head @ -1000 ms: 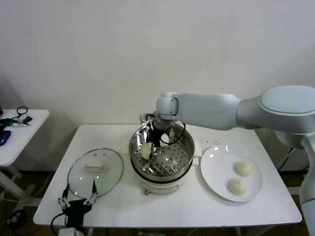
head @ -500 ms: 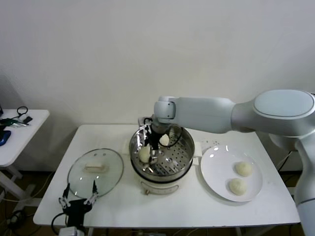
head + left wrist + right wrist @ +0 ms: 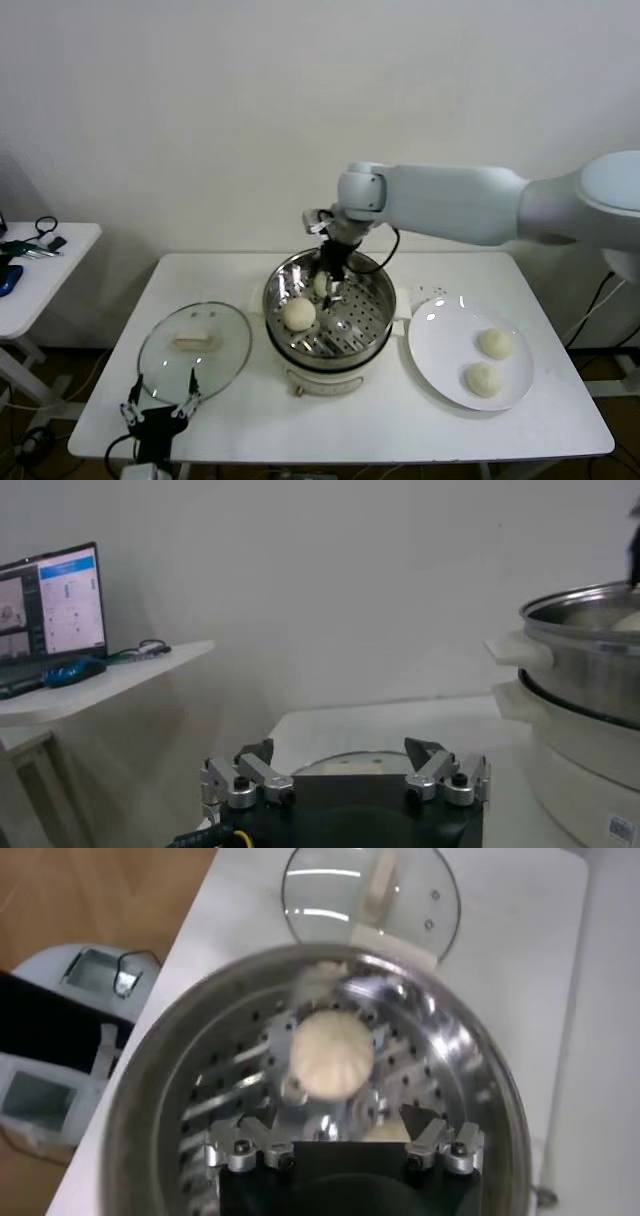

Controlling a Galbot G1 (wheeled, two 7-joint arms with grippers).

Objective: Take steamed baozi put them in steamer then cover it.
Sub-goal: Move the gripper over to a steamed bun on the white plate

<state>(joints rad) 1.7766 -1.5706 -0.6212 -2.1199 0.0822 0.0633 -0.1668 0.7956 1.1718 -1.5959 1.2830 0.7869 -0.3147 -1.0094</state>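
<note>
Four steamed baozi in all: two inside the one steamer (image 3: 375, 300), at (image 3: 298, 314) and (image 3: 321, 285), and two on the one white plate (image 3: 432, 345), at (image 3: 494, 343) and (image 3: 482, 379). One cover (image 3: 228, 345). Two tables: main (image 3: 540, 420) and side (image 3: 30, 275). Two grippers: left (image 3: 155, 410), right (image 3: 333, 283).

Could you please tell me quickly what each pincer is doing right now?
Left pincer: open, empty, parked by the lid.
Right pincer: open, empty, above the steamer, over a bun lying inside.
</note>
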